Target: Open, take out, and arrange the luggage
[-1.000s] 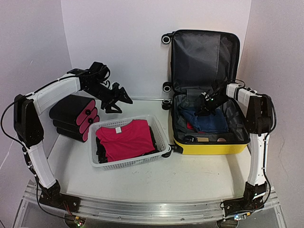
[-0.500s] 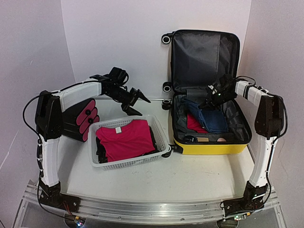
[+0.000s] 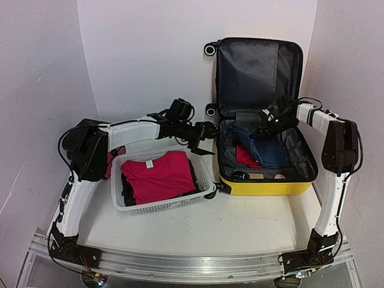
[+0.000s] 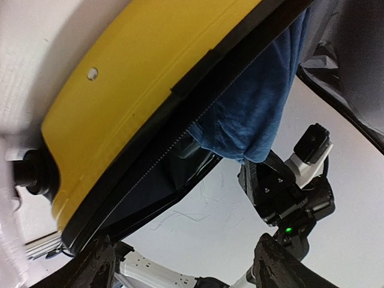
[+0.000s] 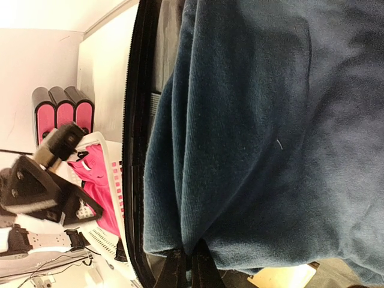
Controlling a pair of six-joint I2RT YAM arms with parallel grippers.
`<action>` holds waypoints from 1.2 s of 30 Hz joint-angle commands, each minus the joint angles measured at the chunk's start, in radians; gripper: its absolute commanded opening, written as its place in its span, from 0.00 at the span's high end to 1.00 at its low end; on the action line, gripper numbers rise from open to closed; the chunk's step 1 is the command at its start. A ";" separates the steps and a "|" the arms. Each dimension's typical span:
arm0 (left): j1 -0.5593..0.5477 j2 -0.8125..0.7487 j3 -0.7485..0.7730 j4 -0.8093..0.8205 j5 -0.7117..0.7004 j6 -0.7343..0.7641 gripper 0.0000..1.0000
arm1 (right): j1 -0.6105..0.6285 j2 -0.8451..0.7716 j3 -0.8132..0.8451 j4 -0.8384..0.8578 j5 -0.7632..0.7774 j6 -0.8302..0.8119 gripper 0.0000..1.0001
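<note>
Pinching blue garment (image 3: 268, 151) inside luggage (image 3: 264, 183): right end effector (image 3: 264, 128); left end effector (image 3: 206, 140) spread wide.

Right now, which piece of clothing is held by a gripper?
The blue garment in the luggage: the right gripper is shut on its fold. The pink shirt lies free in the white basket, and the red cloth lies loose in the luggage.

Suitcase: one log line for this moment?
suitcase: lid up | right tool: shut on blue garment, inside suitcase | left tool: open, empty, beside suitcase | basket: holds pink shirt
</note>
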 commanded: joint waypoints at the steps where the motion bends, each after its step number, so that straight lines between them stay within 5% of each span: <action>1: -0.034 0.048 0.143 0.045 -0.059 -0.060 0.19 | 0.025 -0.070 -0.025 0.032 -0.042 0.001 1.00; 29: -0.145 0.265 0.404 -0.110 -0.153 -0.030 0.19 | 0.191 -0.229 -0.217 0.030 0.017 -0.027 1.00; 36: -0.147 0.261 0.407 -0.186 -0.191 0.034 0.35 | 0.223 -0.264 -0.250 0.027 0.057 -0.040 1.00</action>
